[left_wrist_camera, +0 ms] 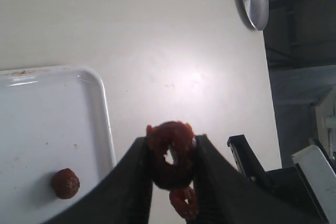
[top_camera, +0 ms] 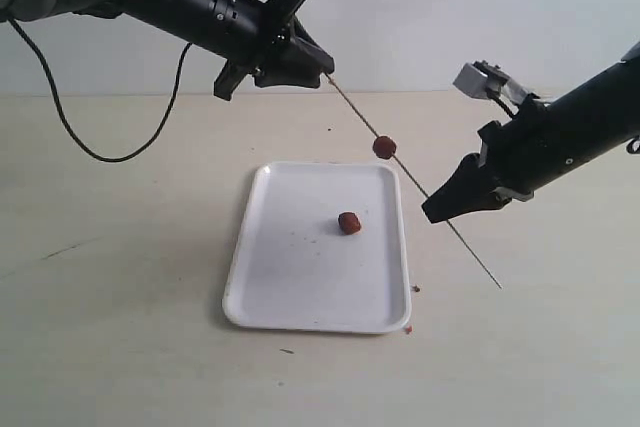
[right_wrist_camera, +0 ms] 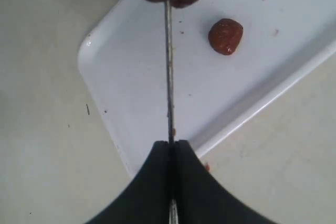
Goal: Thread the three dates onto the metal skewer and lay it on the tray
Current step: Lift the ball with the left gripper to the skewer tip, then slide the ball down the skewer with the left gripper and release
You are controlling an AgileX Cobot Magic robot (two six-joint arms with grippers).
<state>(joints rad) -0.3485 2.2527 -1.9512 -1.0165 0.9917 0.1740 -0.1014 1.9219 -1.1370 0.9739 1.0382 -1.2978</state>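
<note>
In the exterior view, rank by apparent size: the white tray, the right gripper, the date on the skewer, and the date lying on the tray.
1. tray
2. right gripper
3. skewered date and date on the tray: they look alike, so unranked.

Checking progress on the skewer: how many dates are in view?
3. A loose date on the tray; a threaded date midway along the skewer; a gripped date in the left end effector. Reddish spot in a distant metal disc: unclear.
</note>
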